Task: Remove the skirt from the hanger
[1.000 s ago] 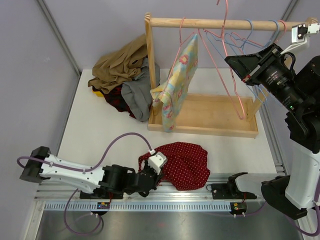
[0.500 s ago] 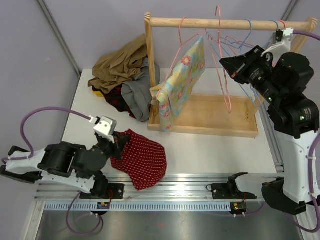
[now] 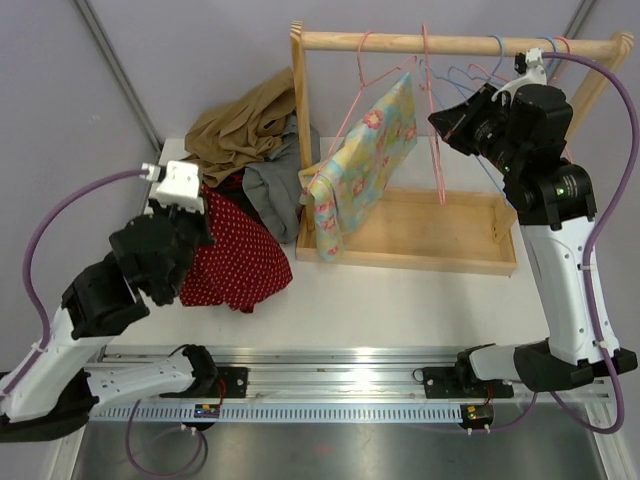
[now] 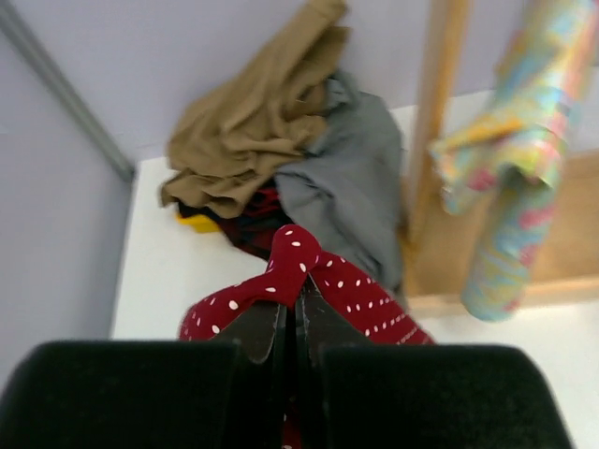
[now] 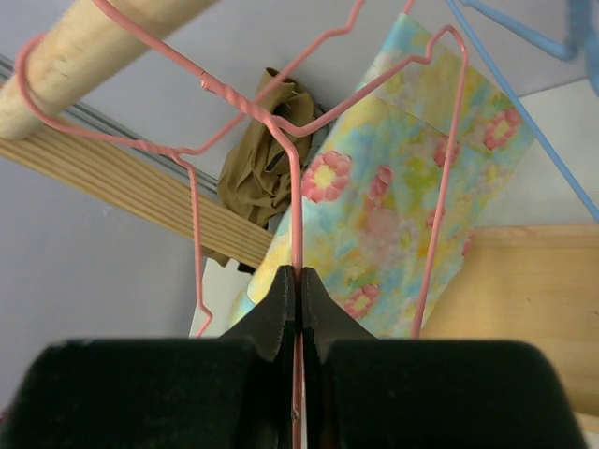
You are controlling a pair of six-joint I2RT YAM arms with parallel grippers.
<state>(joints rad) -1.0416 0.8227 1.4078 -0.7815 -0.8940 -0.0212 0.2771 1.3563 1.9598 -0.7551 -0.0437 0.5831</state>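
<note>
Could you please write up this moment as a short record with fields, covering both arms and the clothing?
left pincer: shut on a fold of the red dotted skirt
skirt location: off any hanger, beside the clothes pile at the table's back left
right pincer: shut on the wire of a bare pink hanger up at the wooden rail
also on the rail: floral garment, on its own hanger
task state: skirt is free of the hanger

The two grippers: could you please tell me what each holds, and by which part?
Left gripper pinches a raised fold of the red skirt; right gripper clamps the pink hanger by a side wire.
</note>
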